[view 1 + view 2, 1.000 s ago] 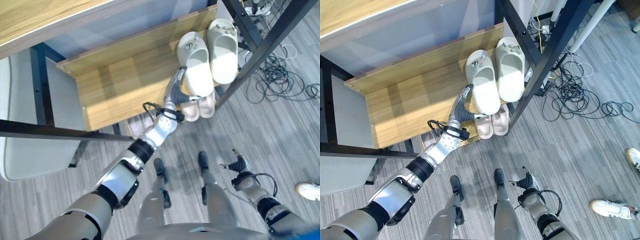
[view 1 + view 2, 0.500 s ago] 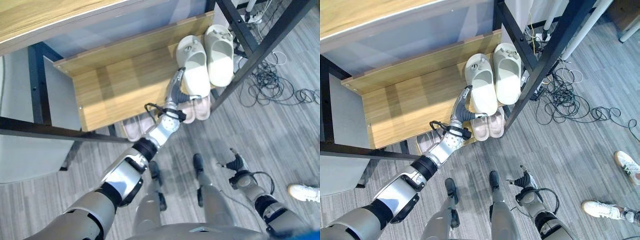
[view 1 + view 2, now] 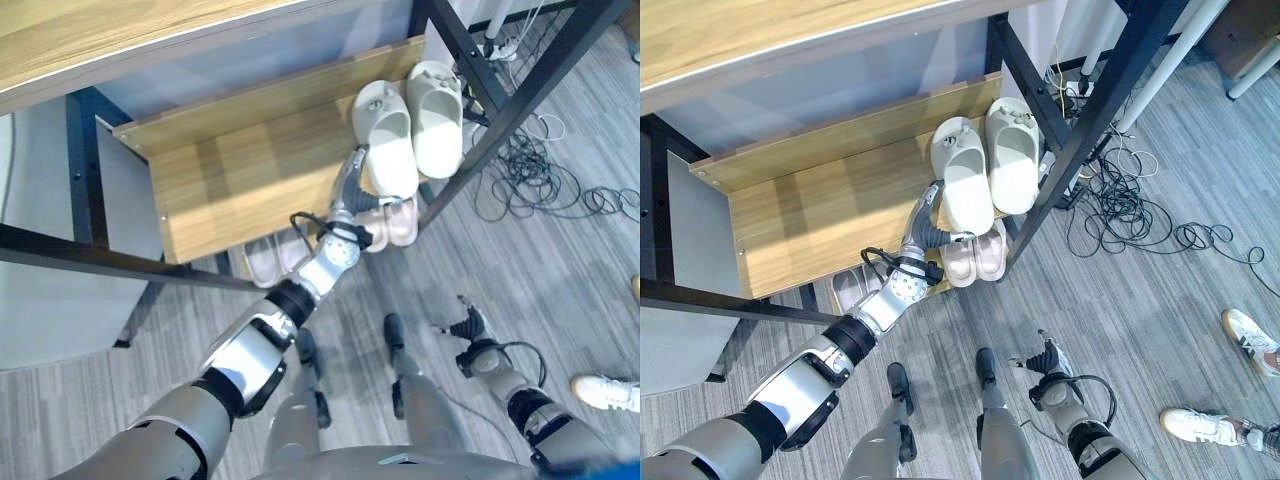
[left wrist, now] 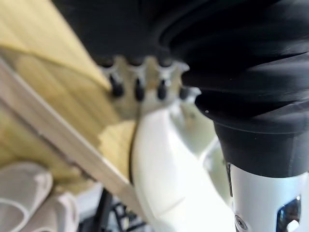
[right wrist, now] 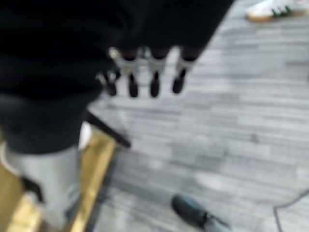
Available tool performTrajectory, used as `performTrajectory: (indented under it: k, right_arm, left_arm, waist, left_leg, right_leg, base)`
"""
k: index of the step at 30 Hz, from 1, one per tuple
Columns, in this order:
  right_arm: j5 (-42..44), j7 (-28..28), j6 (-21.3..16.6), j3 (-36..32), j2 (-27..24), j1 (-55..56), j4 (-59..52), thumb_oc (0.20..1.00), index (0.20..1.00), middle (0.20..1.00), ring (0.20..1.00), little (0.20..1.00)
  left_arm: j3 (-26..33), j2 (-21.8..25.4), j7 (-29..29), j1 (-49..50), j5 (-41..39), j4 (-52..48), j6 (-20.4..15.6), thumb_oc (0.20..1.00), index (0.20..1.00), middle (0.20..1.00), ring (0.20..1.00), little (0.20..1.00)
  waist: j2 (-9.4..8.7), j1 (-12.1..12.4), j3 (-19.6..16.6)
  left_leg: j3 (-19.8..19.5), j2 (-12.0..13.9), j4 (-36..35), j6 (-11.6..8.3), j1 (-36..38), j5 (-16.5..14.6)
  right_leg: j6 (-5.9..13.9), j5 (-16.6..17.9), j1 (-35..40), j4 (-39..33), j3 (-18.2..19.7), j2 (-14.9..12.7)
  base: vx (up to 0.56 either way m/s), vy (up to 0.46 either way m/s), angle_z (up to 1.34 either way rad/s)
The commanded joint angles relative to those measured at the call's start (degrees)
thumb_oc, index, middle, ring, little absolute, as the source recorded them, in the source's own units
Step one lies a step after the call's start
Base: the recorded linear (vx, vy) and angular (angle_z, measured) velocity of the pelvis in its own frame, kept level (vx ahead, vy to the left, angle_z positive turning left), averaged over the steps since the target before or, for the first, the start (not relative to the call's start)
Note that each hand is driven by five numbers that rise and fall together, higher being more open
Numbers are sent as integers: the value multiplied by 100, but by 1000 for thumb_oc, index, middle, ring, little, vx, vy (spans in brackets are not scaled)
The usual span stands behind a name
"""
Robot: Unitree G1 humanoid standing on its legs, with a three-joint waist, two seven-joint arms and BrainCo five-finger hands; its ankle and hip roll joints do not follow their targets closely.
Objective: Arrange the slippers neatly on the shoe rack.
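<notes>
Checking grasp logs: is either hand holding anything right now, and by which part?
Nothing held. Left hand lies with straight fingers against the left side of the left cream slipper on the shelf. Right hand hangs free, fingers relaxed.

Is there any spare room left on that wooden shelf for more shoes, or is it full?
Plenty. The wooden shelf lies bare from its left end up to the left hand. The right end is crowded: two cream slippers sit side by side against the black frame post. Below that end, pale pink slippers fill the lower level.
</notes>
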Motion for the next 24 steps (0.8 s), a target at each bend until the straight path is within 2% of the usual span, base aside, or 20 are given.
performTrajectory:
  k: [1,5,9,14,24]
  right_arm:
    - [98,-72,-121,-55,-216,-141,0,1000,1000,1000,1000,1000]
    - [99,-58,-128,-171,-191,-75,-68,1000,1000,1000,1000,1000]
    - [68,-95,-138,-178,-192,-116,-140,1000,1000,1000,1000,1000]
    - [-5,-186,-161,-85,-248,-250,-198,1000,1000,1000,1000,1000]
    - [-203,-456,-114,109,-344,-522,-209,1000,1000,1000,1000,1000]
  left_arm:
    - [57,1,30,-227,349,-304,-173,1000,1000,1000,1000,1000]
    - [121,317,-131,140,569,-934,-256,1000,1000,1000,1000,1000]
    - [82,384,-60,123,894,-1142,-230,1000,1000,1000,1000,1000]
    - [-87,277,66,38,1309,-803,-114,1000,1000,1000,1000,1000]
    - [-198,-168,552,-251,1417,-253,38,1000,1000,1000,1000,1000]
  waist:
    - [356,171,235]
    - [372,259,267]
    - [354,299,310]
    - [293,299,388]
    - [222,261,459]
  left_leg:
    - [-656,142,44,-242,-422,-38]
    - [-681,134,44,-242,-427,-29]
    - [-709,134,44,-242,-466,-16]
    - [-720,132,44,-236,-530,10]
    - [-727,148,44,-240,-591,40]
  right_leg:
    - [94,-749,-754,713,-156,-195]
    - [93,-767,-743,727,-197,-203]
    - [99,-766,-779,755,-229,-208]
    - [99,-740,-828,747,-222,-206]
    - [92,-720,-937,795,-199,-204]
  base:
    - [0,0,0]
    - [0,0,0]
    - [-14,-5,1]
    - [-14,-6,0]
    - [1,-3,0]
